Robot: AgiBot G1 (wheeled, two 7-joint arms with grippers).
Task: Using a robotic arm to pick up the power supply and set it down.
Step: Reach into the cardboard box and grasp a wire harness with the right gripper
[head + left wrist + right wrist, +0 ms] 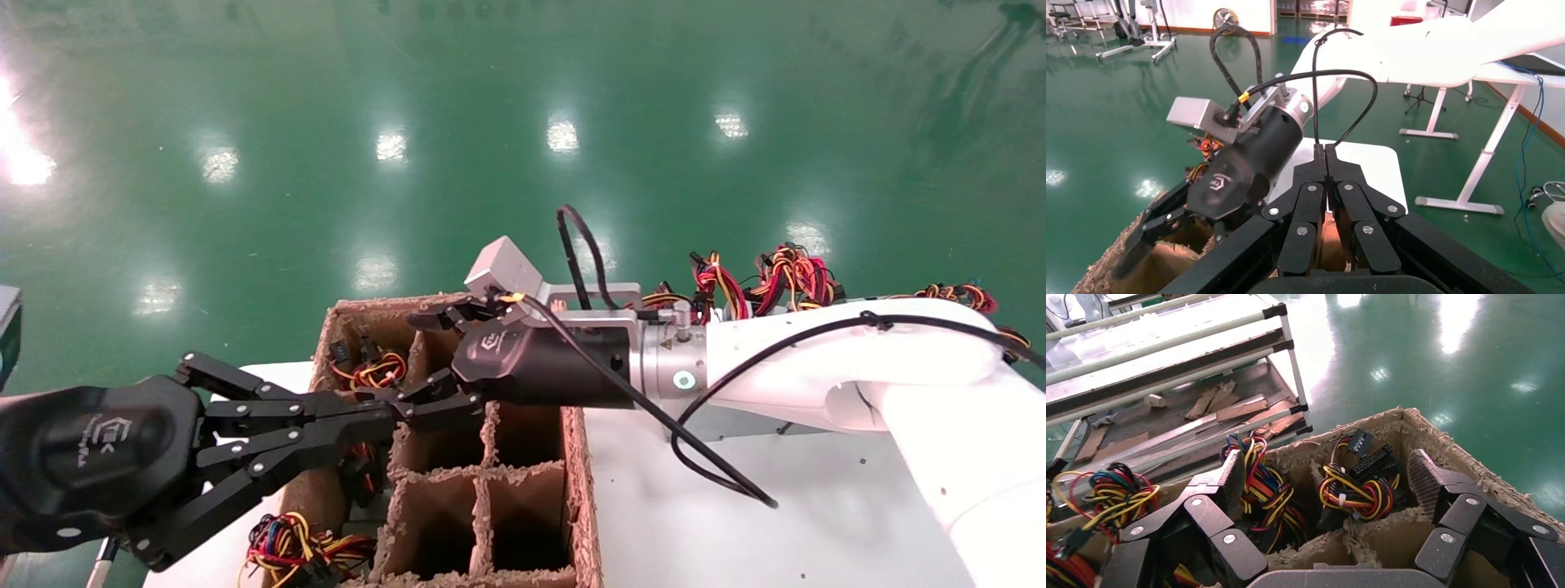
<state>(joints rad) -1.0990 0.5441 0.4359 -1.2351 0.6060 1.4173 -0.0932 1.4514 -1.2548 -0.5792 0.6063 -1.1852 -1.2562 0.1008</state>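
Nearest the camera, the left black multi-link gripper (409,408) hangs over the near-left side of the brown divided cardboard box (582,490), its fingers pressed together on nothing (the left wrist view shows the two tips meeting). Just beyond it, the right black multi-link gripper (437,351) of the white jointed robotic arm (858,359) reaches across the box's far cells, fingers spread wide and empty. Between them in the right wrist view, a power supply's knotted bundle of red, yellow and black wires (1355,493) sits in a far cell. Further wire bundles (784,278) lie behind the arm on the white table (735,531).
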